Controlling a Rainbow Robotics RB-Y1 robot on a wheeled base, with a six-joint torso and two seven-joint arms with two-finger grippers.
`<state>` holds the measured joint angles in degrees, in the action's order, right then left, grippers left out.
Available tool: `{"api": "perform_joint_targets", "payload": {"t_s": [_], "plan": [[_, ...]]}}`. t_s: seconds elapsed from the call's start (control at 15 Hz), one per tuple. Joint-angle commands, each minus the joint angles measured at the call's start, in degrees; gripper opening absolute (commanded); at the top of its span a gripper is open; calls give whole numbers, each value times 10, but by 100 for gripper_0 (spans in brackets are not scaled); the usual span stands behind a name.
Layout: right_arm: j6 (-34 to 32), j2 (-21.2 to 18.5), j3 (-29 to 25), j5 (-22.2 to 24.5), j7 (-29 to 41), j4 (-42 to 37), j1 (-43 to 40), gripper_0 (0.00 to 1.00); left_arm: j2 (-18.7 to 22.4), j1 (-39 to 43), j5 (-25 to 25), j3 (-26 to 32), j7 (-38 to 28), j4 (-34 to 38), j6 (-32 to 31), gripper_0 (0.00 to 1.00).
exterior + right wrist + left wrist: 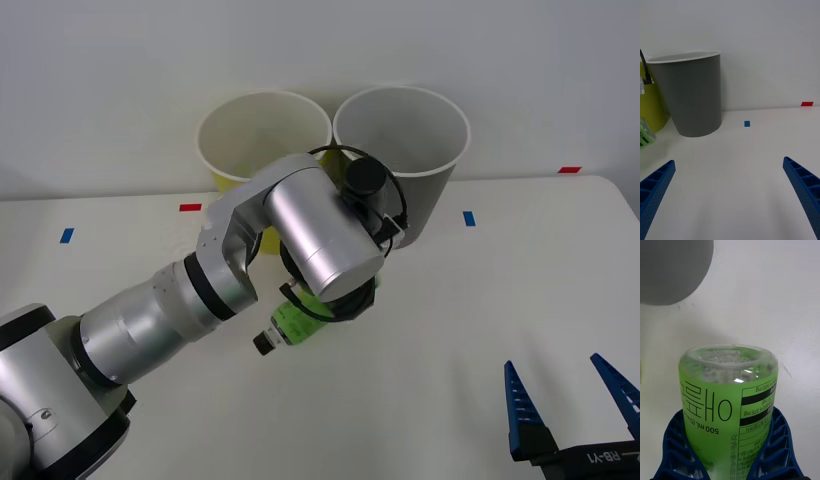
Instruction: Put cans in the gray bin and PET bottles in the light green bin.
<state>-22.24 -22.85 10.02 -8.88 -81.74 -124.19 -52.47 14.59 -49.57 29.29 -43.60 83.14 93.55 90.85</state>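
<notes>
My left gripper (728, 429) is shut on the PET bottle (728, 397), whose green label sits between the blue fingers (673, 438). In the front view the bottle (297, 322) lies tilted under my left wrist, low over the table, black cap (263, 343) pointing toward me. Just behind it stand the light green bin (225, 176) and, to its right, the gray bin (425, 195), both upright. My right gripper (570, 395) waits open near the table's front right corner, facing the gray bin (692, 97). Cans are out of view.
Small red and blue tape marks (469, 218) dot the white table (480, 300) along the back. A white wall rises right behind the bins. My left arm (170, 310) reaches across the left half of the table.
</notes>
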Motion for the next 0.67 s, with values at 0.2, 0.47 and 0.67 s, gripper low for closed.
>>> {"api": "perform_joint_targets", "payload": {"t_s": [0.2,0.47,0.67], "plan": [[0,0,0,0,0,0,0,100,13,0,-19,16,-10,69,-1,0],[0,0,0,0,0,0,0,100,20,0,-26,40,-10,121,-1,0],[0,0,0,0,0,0,0,100,20,0,-44,52,-16,162,0,0]]}}
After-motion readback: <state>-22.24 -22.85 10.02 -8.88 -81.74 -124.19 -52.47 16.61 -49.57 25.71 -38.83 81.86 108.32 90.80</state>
